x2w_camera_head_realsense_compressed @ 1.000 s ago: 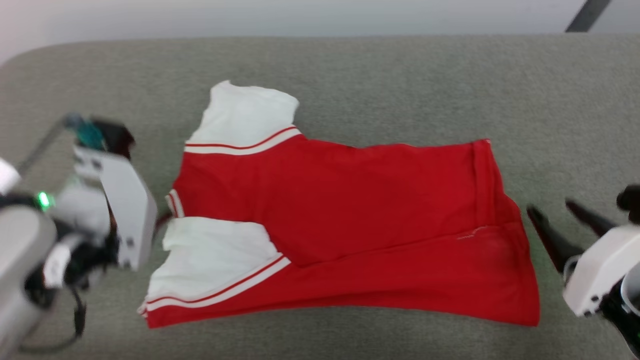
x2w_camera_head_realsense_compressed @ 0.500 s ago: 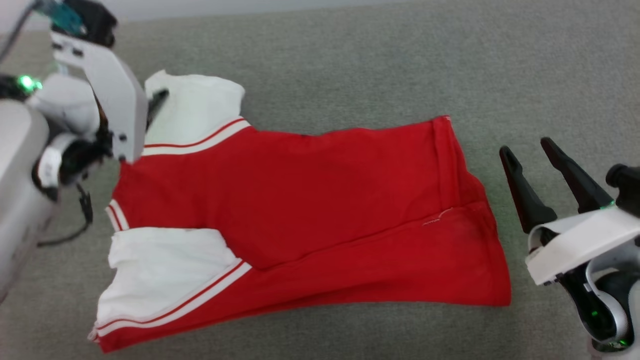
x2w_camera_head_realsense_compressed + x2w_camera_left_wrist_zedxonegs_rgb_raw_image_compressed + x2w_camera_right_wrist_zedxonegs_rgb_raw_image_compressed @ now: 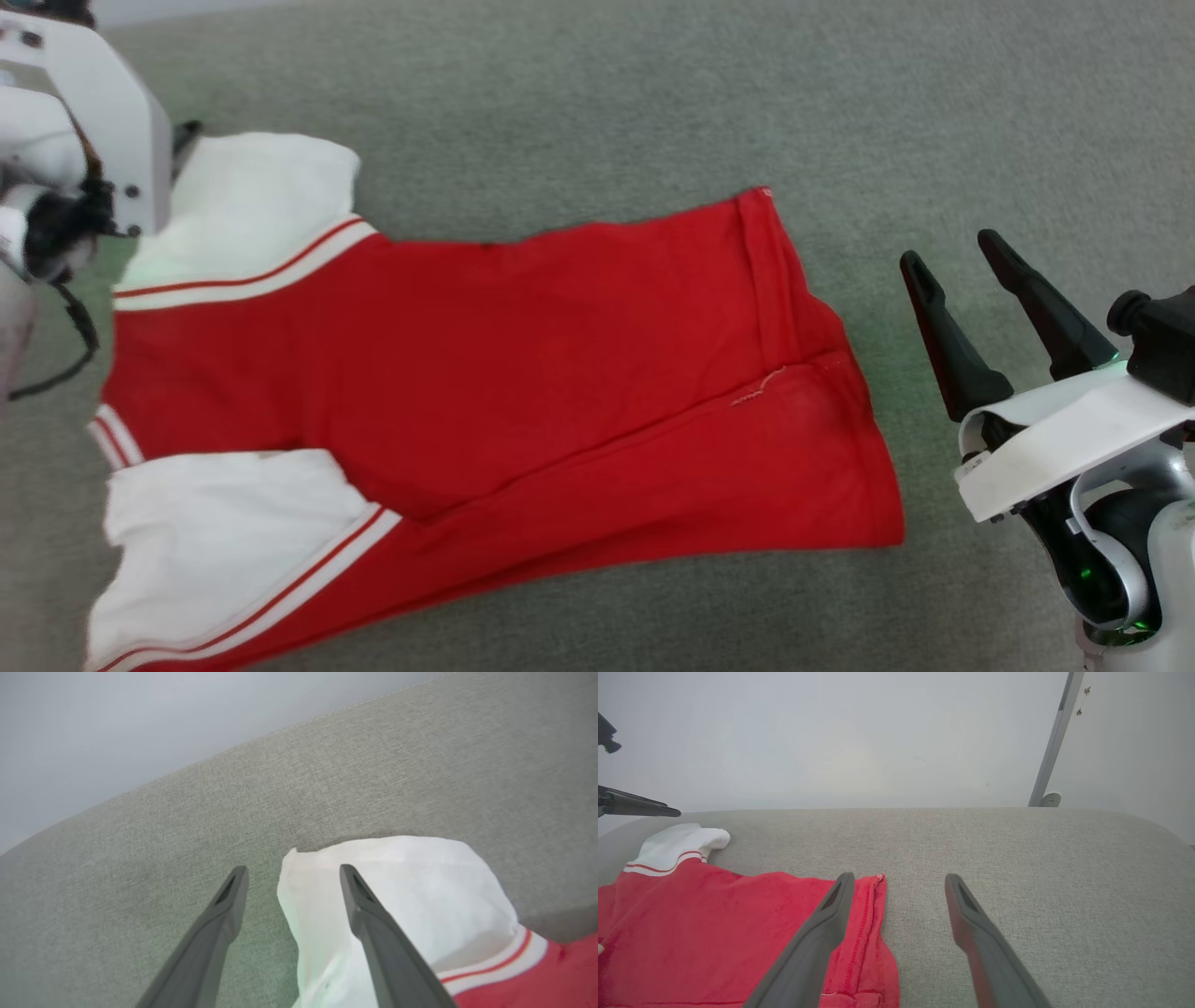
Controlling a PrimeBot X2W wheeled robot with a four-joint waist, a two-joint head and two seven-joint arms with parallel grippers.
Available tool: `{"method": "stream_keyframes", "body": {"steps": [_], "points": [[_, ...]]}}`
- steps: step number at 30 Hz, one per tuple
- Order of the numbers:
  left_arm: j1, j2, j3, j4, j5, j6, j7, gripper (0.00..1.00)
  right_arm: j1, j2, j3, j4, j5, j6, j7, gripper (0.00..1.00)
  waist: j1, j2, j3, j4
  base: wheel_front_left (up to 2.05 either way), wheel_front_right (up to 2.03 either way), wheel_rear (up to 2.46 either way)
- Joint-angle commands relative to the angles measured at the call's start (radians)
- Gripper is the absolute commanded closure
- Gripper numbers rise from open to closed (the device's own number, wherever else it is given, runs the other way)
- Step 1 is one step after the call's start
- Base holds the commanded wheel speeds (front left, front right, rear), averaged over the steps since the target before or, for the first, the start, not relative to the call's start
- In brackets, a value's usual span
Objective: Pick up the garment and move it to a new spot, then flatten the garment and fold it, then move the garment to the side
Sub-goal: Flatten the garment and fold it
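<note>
Looked mid-fold on the grey tabletop [image 3: 597, 84]. Would've pinched both far corners of the garment [image 3: 485, 373] low and even. Lay flat-ish: red, near edge seemingly doubled over, white sleeves, striped trim. Found left claw [image 3: 293, 870] spread astride the far sleeve [image 3: 411, 896] edge, right claw [image 3: 950, 247] spread beside the hem [image 3: 873, 905].

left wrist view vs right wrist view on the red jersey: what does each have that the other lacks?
Left wrist, not right: the open left gripper along its own dark fingers, framing the white short sleeve's edge. Right wrist, not left: the open right gripper, the red jersey shirt's stitched hem, a grey metal pole. Both: that sleeve's striped trim, grey woven fabric surface, pale wall.
</note>
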Motion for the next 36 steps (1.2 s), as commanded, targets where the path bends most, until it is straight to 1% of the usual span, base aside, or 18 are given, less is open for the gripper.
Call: {"method": "stream_keyframes", "body": {"steps": [1,10,14,16,17,18,19,20,21,22,25,27,31,36], "points": [[-0.024,-0.006,-0.003,0.036,0.009,-0.008,0.002,0.00,-0.009,0.002,0.003,-0.002,0.006,-0.002,-0.007,0.00,0.0000,0.0000,0.033,-0.033,0.00,0.00,0.00],[-0.090,-0.026,-0.030,0.214,0.013,-0.036,0.041,0.00,-0.011,0.007,0.012,-0.005,0.010,-0.002,0.003,0.00,0.0000,0.0000,0.074,-0.062,0.00,0.00,0.00],[-0.093,-0.038,-0.043,0.271,0.007,-0.043,0.081,0.00,-0.008,0.011,0.017,-0.002,0.010,-0.002,0.017,0.00,0.0000,0.0000,0.086,-0.064,0.00,0.00,0.00],[-0.086,-0.049,-0.049,0.300,-0.005,-0.046,0.121,0.00,-0.009,0.012,0.017,-0.004,0.010,-0.002,0.024,0.00,0.0000,0.0000,0.089,-0.064,0.00,0.00,0.00],[-0.080,-0.056,-0.052,0.312,-0.012,-0.049,0.144,0.06,-0.008,0.014,0.017,-0.005,0.008,-0.002,0.028,0.00,0.0000,0.0000,0.090,-0.063,0.00,0.00,0.00],[-0.074,-0.063,-0.051,0.324,-0.023,-0.051,0.169,0.15,-0.008,0.015,0.017,-0.008,0.006,-0.002,0.033,0.00,0.0000,0.0000,0.091,-0.061,0.00,0.00,0.00],[-0.068,-0.070,-0.050,0.336,-0.033,-0.052,0.196,0.41,-0.008,0.016,0.015,-0.010,0.002,-0.002,0.034,0.00,0.0000,0.0000,0.092,-0.060,0.00,0.00,0.00],[-0.062,-0.075,-0.053,0.345,-0.038,-0.053,0.217,0.53,-0.009,0.017,0.014,-0.012,0.000,-0.002,0.039,0.00,0.0000,0.0000,0.093,-0.059,0.00,0.00,0.00],[-0.058,-0.079,-0.058,0.352,-0.043,-0.053,0.238,0.60,-0.011,0.018,0.014,-0.013,-0.002,-0.002,0.044,0.00,0.0000,0.0000,0.094,-0.058,0.00,0.00,0.00],[-0.054,-0.083,-0.060,0.355,-0.048,-0.055,0.251,1.00,-0.013,0.019,0.014,-0.015,-0.004,-0.001,0.048,0.00,0.0000,0.0000,0.095,-0.056,0.00,0.00,0.00],[-0.060,-0.086,-0.058,0.353,-0.058,-0.054,0.254,1.00,-0.025,0.024,0.017,-0.016,0.000,-0.002,0.069,0.00,0.0000,0.0000,0.098,-0.052,0.00,0.00,0.00],[-0.067,-0.085,-0.062,0.345,-0.052,-0.056,0.230,1.00,-0.039,0.032,0.022,-0.012,0.005,-0.001,0.091,0.00,0.0000,0.0000,0.101,-0.051,0.00,0.00,0.00],[-0.076,-0.091,-0.064,0.338,-0.058,-0.055,0.216,1.00,-0.096,0.038,0.037,0.008,0.017,-0.002,0.148,0.00,0.0000,0.0000,0.105,-0.046,0.00,0.00,0.00],[-0.093,-0.103,-0.067,0.326,-0.060,-0.056,0.199,1.00,-0.214,0.053,0.056,0.088,0.028,-0.001,0.214,0.00,0.0000,0.0000,0.112,-0.032,0.00,0.00,0.00]]}}
